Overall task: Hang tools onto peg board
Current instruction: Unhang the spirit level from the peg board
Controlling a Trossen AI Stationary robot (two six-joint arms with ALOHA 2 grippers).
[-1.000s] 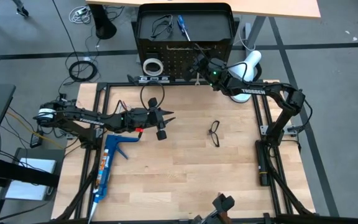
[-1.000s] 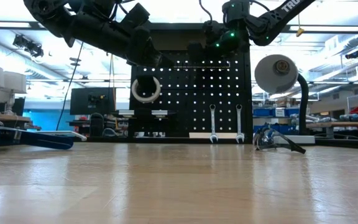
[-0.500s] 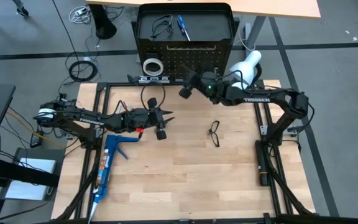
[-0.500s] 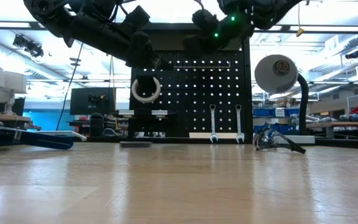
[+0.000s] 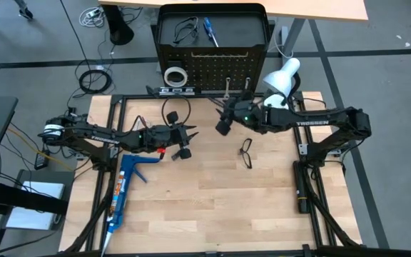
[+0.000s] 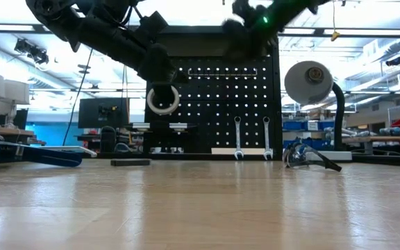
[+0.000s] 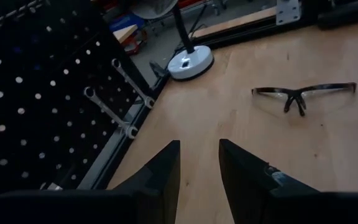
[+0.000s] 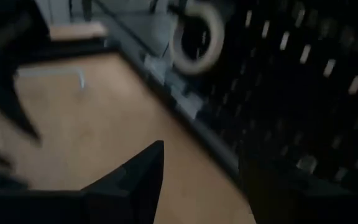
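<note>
Our right gripper (image 5: 222, 127) is open and empty. The glasses (image 5: 246, 152) look light and easily bent, so we pick the middle bridge.

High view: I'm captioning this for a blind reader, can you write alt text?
Seen from above, a black peg board stands at a wooden table's far edge, with the right gripper open just before it. The left gripper hovers mid-table; safety glasses lie nearby.

- peg board (image 5: 212, 68) upright at table's (image 5: 212, 200) far edge
- tape ring (image 5: 175, 75) on board's left part
- two wrenches (image 6: 252, 139) hang right of ring
- glasses (image 5: 246, 153) on table, right of centre
- lamp (image 5: 280, 77) at board's right end
</note>
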